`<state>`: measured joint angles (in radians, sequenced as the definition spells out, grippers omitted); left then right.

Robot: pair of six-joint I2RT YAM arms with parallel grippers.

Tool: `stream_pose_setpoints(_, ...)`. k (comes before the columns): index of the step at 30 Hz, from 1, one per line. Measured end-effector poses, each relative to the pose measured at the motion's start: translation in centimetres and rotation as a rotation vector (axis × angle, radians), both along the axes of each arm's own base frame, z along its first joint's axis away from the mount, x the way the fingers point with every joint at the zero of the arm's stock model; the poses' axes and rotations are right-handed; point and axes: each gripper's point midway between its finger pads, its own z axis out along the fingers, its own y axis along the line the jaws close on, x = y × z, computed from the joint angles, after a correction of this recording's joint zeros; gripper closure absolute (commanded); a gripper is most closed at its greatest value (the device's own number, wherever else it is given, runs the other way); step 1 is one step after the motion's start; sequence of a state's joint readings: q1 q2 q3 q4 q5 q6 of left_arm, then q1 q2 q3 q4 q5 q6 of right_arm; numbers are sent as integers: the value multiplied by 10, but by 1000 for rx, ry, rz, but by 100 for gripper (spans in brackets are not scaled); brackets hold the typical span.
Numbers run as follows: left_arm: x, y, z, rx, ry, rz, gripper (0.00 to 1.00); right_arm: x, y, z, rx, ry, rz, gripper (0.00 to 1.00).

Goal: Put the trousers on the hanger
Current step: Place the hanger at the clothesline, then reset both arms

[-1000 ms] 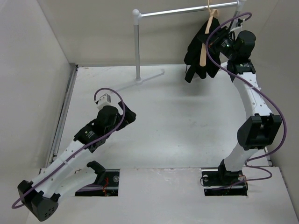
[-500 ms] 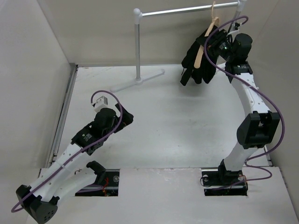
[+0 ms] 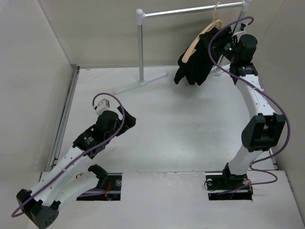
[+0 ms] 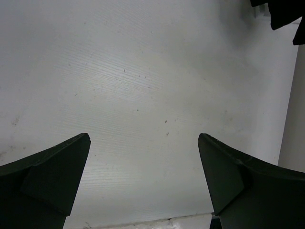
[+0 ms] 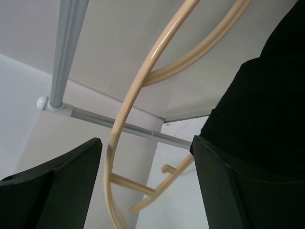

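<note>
The light tan wooden hanger (image 3: pixel 192 46) hangs by its hook from the rack's top bar. Black trousers (image 3: pixel 194 67) are draped over it and swing out to the left. My right gripper (image 3: pixel 222 44) is raised just right of the hanger and stands open. In the right wrist view the hanger (image 5: pixel 143 81) curves through the gap of the right gripper (image 5: pixel 147 140) with neither finger touching it, and the trousers (image 5: pixel 267 109) fill the right side. My left gripper (image 3: pixel 127 118) is low over the table, open and holding nothing (image 4: pixel 143 138).
The white-and-silver pole rack (image 3: pixel 140 47) stands at the back of the table, its top bar (image 3: pixel 181 10) running right. Its grey bar (image 5: pixel 66 47) crosses the right wrist view. Walls close the left and back sides. A bit of the trousers (image 4: pixel 286 14) shows in the left wrist view.
My right gripper has gone from shut to open, letting go of the hanger. The hanger and trousers have swung to the left. The left arm has drawn back a little.
</note>
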<state>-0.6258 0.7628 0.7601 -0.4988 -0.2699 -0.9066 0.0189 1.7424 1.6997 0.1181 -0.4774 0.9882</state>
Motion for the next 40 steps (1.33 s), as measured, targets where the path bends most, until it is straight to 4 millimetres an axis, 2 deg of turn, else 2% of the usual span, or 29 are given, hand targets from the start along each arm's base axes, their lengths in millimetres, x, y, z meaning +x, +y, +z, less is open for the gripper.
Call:
stream_pose_setpoints(6, 2, 2, -1, 3, 5, 10, 0, 0, -1, -5, -18, 12, -6, 1)
stream_pose_setpoints(10, 6, 5, -6, 18, 23, 26, 0, -8, -5, -4, -34, 14, -24, 0)
stream_pose_setpoints(13, 11, 6, -9, 35, 41, 32, 0, -27, -13, 1, -50, 8, -50, 0)
stream_pose_setpoints(17, 21, 4, -6, 69, 58, 28, 0, -65, -24, 11, -74, -27, -101, 0)
stream_pose_setpoints(20, 27, -1, -4, 96, 66, 19, 0, -100, -32, 1, -93, -29, -147, 0)
stream_pose_setpoints(22, 30, -6, -4, 119, 74, 8, 0, -120, -38, -20, -109, 0, -185, 0)
stream_pose_setpoints(24, 30, -10, -8, 140, 87, -7, 0, -136, -42, -54, -132, 57, -230, 0)
stream_pose_setpoints(26, 28, -13, -15, 165, 110, -24, 0, -152, -46, -100, -163, 154, -271, 0)
stream_pose_setpoints(30, 26, -16, -28, 201, 147, -49, 0, -195, -53, -204, -286, 418, -343, 0)
stream_pose_setpoints(33, 26, -19, -38, 226, 177, -62, 0, -229, -60, -257, -399, 567, -384, 0)
stream_pose_setpoints(36, 25, -22, -51, 253, 212, -75, 0, -254, -61, -283, -488, 633, -395, 0)
stream_pose_setpoints(40, 26, -28, -60, 280, 243, -91, 0, -271, -48, -285, -511, 612, -355, 0)
